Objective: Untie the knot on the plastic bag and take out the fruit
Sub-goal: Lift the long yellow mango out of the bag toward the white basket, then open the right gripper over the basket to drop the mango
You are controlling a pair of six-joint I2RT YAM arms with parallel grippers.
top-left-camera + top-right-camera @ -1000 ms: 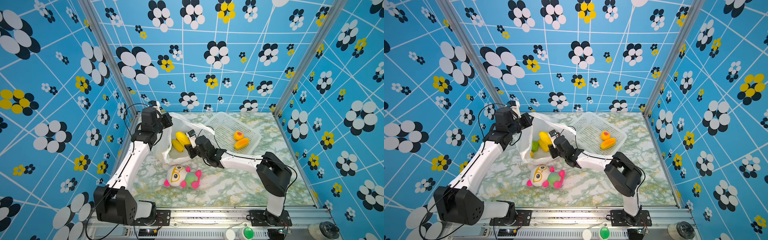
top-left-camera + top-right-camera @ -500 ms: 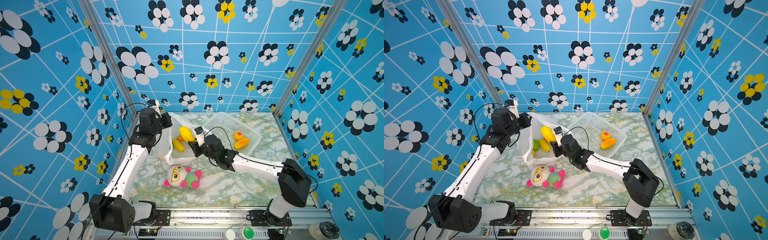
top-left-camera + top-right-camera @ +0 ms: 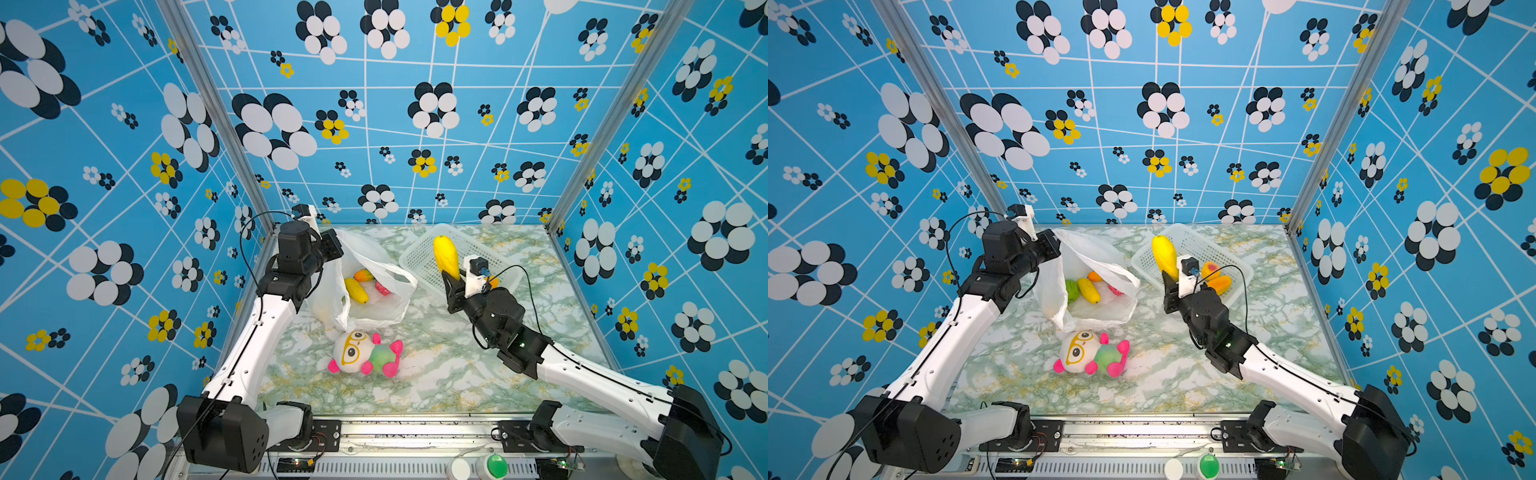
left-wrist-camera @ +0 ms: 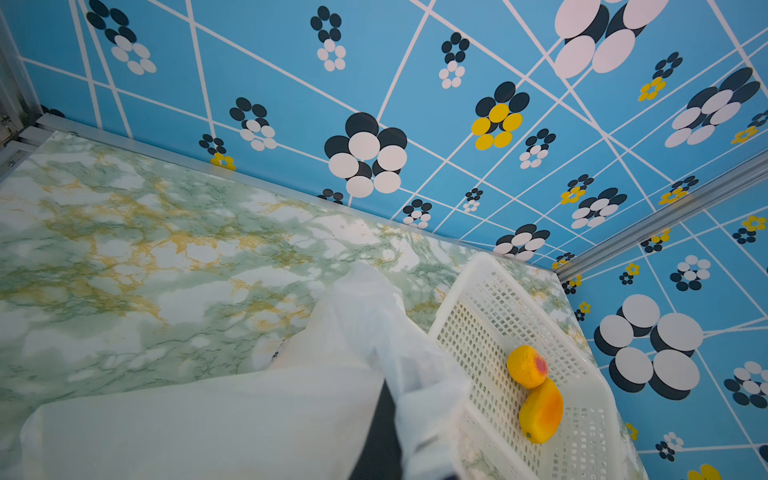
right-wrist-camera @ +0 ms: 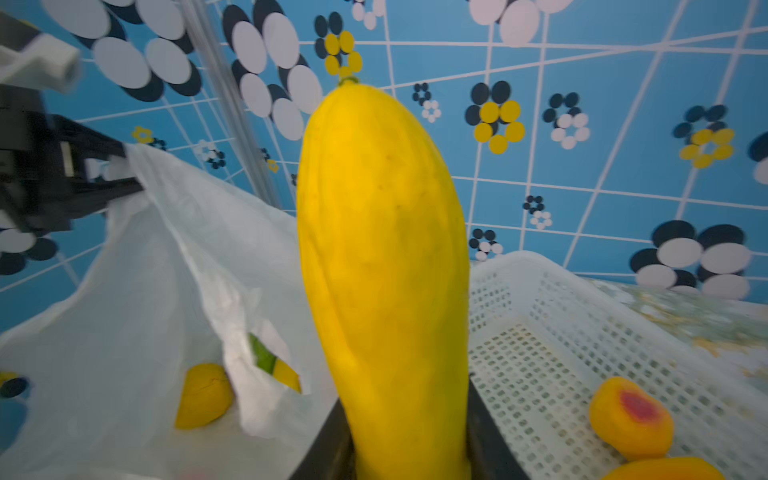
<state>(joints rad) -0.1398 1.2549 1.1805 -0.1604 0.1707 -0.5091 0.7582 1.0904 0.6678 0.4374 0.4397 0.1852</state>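
While the left arm stretches along the left edge of the tabletop [image 3: 436, 386], left claw [image 3: 336, 248] pinched shut on the rim of the open plastic bag [image 3: 384, 309] near the far left corner, the right arm angles upward, right claw [image 3: 454, 279] clamping a long yellow fruit [image 3: 445, 254] upright beside the basket [image 3: 419, 254].

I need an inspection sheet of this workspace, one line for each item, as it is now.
Surface: marble-pattern tabletop, no spill seen.
Job's things: plastic bag open, several fruits inside; long yellow fruit held up near the basket; two orange fruits in the basket.
Clutter: plush doll lying before the bag.
Pincers: left pincer shut on the bag's rim; right pincer shut on the long yellow fruit.
Cables: a black cable loops at each wrist.
Surroundings: blue flowered walls.
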